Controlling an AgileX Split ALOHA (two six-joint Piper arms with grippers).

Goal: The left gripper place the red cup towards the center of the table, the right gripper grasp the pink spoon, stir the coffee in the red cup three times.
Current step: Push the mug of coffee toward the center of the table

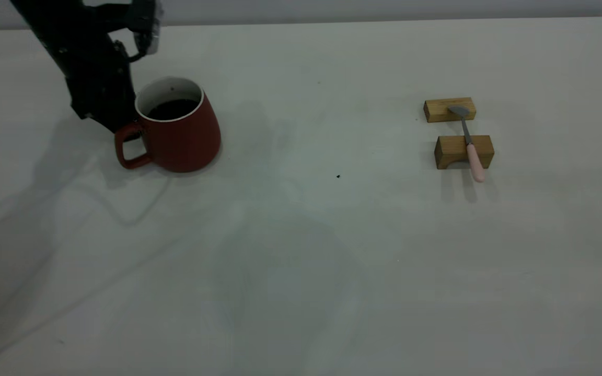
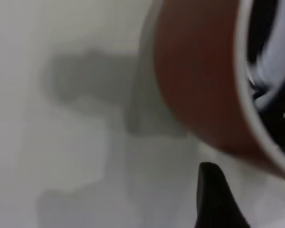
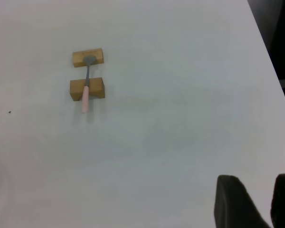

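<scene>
The red cup [image 1: 183,138] stands at the table's [image 1: 301,261] back left, with dark coffee [image 1: 173,108] inside its white wall. Its loop handle points toward the left side. My left gripper [image 1: 115,122] hangs low right at that handle, behind it. In the left wrist view the cup's red wall [image 2: 199,80] is in the right half of the frame, and the left gripper [image 2: 251,176] is open with bare table between its fingers. The pink spoon [image 1: 472,151] lies across two wooden blocks at the right. My right gripper [image 3: 255,178] is open, far from the spoon [image 3: 85,97], and out of the exterior view.
The spoon's bowl rests on the farther wooden block [image 1: 450,109] and its neck on the nearer one [image 1: 463,151], its pink handle sticking out toward the front. A small dark speck [image 1: 338,176] marks the table's middle. The table edge [image 3: 268,52] runs beside the right arm.
</scene>
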